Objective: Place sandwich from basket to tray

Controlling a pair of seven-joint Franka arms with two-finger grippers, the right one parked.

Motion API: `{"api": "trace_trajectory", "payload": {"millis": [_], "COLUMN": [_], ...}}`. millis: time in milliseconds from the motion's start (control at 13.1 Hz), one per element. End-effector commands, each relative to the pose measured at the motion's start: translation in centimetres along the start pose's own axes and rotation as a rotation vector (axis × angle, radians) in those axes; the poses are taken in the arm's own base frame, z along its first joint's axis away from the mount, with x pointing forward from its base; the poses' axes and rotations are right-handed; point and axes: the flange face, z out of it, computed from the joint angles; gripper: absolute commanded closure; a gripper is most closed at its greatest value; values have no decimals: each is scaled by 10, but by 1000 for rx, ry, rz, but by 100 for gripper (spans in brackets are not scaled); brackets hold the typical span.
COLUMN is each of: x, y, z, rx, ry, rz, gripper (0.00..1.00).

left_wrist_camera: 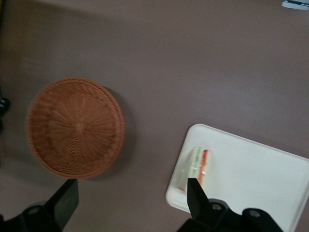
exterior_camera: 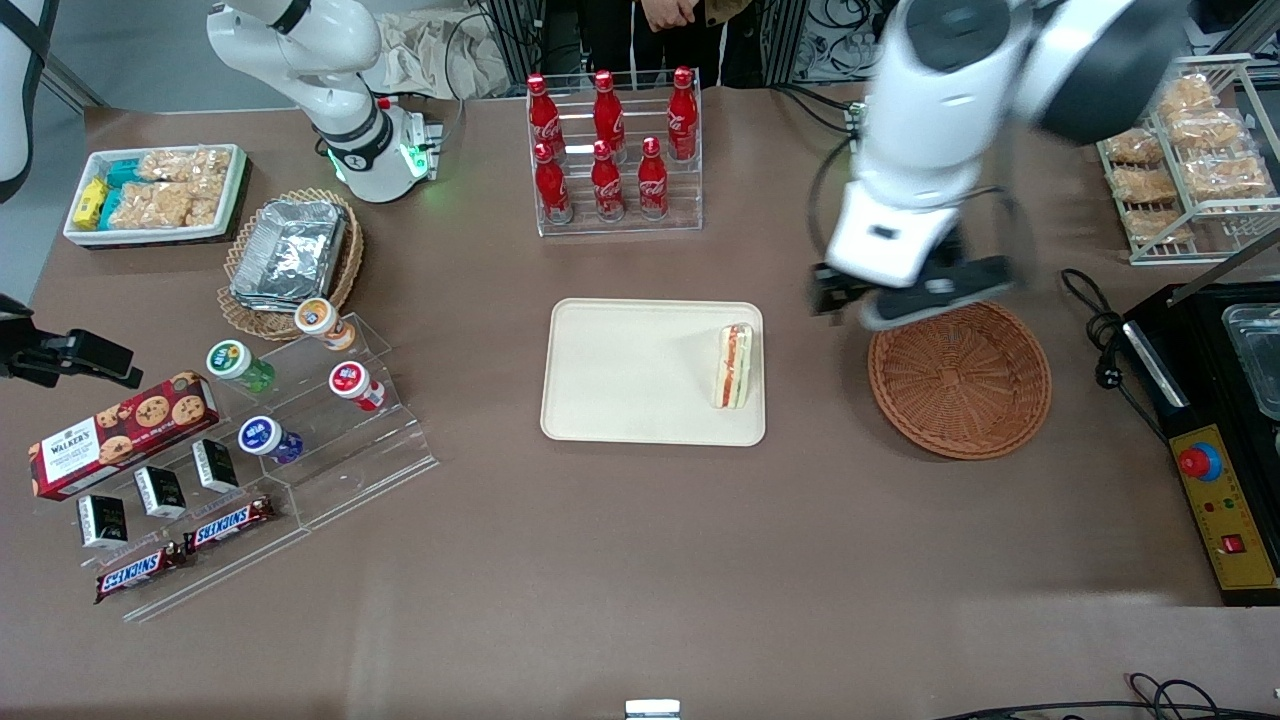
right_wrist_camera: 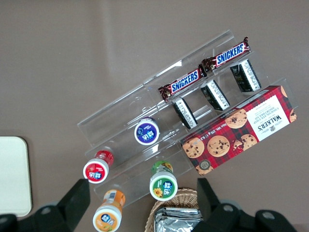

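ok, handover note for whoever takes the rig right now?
Gripper: open, empty, in the air above the table between basket and tray, near the basket's rim.
Sandwich: lying on the tray, at its edge nearest the basket.
Basket: empty.
Done: sandwich moved from basket to tray and released.
Left: nothing on the task itself; probably just pull the arm clear.
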Motion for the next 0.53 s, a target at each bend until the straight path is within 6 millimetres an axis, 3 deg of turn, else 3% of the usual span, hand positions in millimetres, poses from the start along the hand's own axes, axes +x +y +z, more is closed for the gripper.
{"api": "trace_trajectory", "payload": {"millis": [0, 76, 228, 304, 457], "x": [21, 30, 35, 41, 42], "y": [-94, -137, -186, -201, -204], "z": [-37, -39, -37, -37, -37], "rx": [-85, -109, -109, -118, -111], "ry": [-18, -19, -18, -20, -38], "rz": [90, 178, 292, 276, 380], "gripper": [0, 0, 0, 0, 0]}}
